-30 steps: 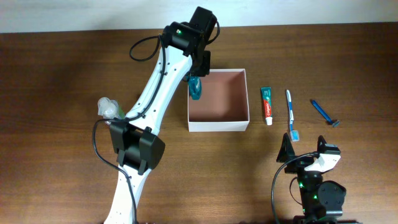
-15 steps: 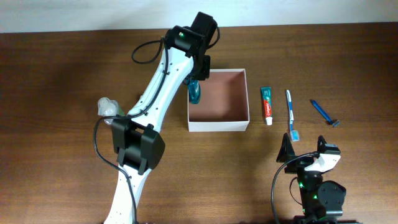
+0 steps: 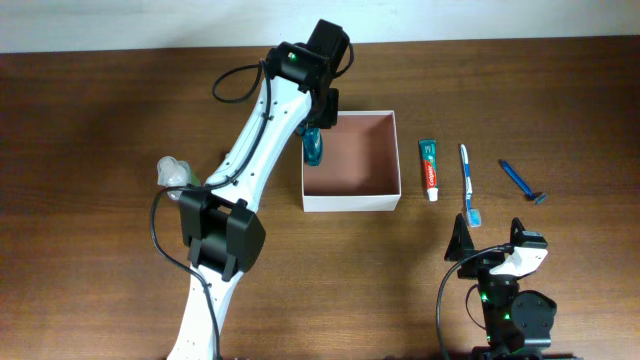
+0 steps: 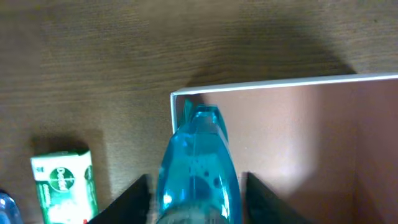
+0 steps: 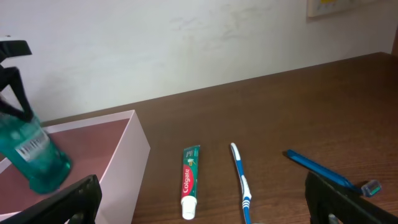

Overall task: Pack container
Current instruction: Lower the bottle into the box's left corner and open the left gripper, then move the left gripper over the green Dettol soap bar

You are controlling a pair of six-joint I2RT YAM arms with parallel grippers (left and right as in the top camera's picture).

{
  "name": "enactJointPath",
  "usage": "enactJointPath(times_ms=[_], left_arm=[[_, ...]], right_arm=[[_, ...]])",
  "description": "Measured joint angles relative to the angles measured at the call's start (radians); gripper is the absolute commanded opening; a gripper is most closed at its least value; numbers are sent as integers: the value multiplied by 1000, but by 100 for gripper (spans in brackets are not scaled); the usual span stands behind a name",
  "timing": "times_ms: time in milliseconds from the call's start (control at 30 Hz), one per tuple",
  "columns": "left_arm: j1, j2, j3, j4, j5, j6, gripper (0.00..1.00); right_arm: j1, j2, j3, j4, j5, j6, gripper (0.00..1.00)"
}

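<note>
The container (image 3: 392, 160) is a square white-walled box with a reddish-brown inside, at the table's middle. My left gripper (image 3: 317, 122) is opening around a teal-blue clear bottle (image 3: 313, 147) just inside the container's left wall, near the far corner. In the left wrist view the bottle (image 4: 199, 163) sits between my fingers (image 4: 198, 190) over the box corner (image 4: 175, 96). The right wrist view shows the bottle (image 5: 34, 155) tilted inside the container (image 5: 127, 163). I cannot tell if it touches the floor. My right gripper (image 5: 211, 214) is open and empty near the front edge.
A toothpaste tube (image 3: 429, 168), a blue toothbrush (image 3: 467, 185) and a blue razor (image 3: 522, 181) lie right of the container. A clear plastic item (image 3: 172, 172) lies to the left. A green and white packet (image 4: 62, 186) lies beside the box in the left wrist view.
My left gripper has shifted the bottle slightly down, then held still. The right arm has not moved.
</note>
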Motion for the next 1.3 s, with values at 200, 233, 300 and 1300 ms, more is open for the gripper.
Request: enactJointPath(times_ms=[200,233,300,1300], left_arm=[[0,-1,0,6,0,-3,59],[0,-1,0,6,0,-3,60],[0,-1,0,7,0,-3,60],[299,-260,397,-333,-58,88,92]], right_arm=[[0,0,0,0,0,1,99],[0,0,0,0,0,1,99],[0,0,0,0,0,0,99],[0,0,0,0,0,0,99]])
